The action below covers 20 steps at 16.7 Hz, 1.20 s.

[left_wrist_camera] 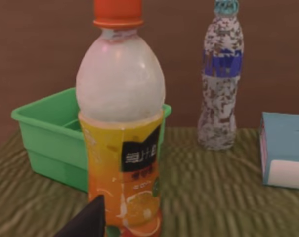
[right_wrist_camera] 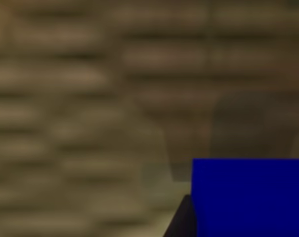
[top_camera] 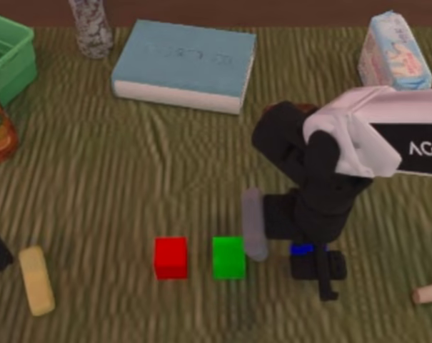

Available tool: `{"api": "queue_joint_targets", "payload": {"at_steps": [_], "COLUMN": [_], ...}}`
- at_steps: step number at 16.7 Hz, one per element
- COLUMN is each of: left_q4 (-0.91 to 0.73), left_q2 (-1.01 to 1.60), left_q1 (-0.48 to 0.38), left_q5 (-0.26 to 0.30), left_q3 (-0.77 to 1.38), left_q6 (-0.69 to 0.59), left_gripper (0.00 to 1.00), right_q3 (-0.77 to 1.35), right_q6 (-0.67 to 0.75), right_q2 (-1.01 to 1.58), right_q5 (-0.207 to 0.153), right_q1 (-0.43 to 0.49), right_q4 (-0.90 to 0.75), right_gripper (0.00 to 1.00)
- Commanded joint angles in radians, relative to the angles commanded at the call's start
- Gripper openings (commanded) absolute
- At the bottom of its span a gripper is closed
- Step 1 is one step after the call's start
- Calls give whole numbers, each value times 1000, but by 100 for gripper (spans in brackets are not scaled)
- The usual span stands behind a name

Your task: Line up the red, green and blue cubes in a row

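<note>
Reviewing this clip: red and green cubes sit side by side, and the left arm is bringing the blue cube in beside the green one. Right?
Not quite: the right gripper has the blue cube, as the top view shows. The red cube and green cube do sit side by side.

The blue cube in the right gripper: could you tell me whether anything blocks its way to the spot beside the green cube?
Nothing visible does. The right gripper holds the blue cube just right of the green cube, with one of the gripper's fingers between them.
</note>
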Motion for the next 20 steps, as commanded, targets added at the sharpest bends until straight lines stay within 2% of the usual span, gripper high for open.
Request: {"api": "queue_joint_targets", "payload": {"at_steps": [8, 20], "left_q4": [0, 0], "left_q2": [0, 0], "left_q1": [0, 0], "left_q5": [0, 0], "left_q3": [0, 0], "left_q6": [0, 0], "left_gripper": [100, 100], "right_q3": [0, 35], "right_q6": [0, -5], "right_q2": [0, -13], "right_q5": [0, 0], "right_q1": [0, 3], "right_q4": [0, -41], "right_gripper": [98, 100]}}
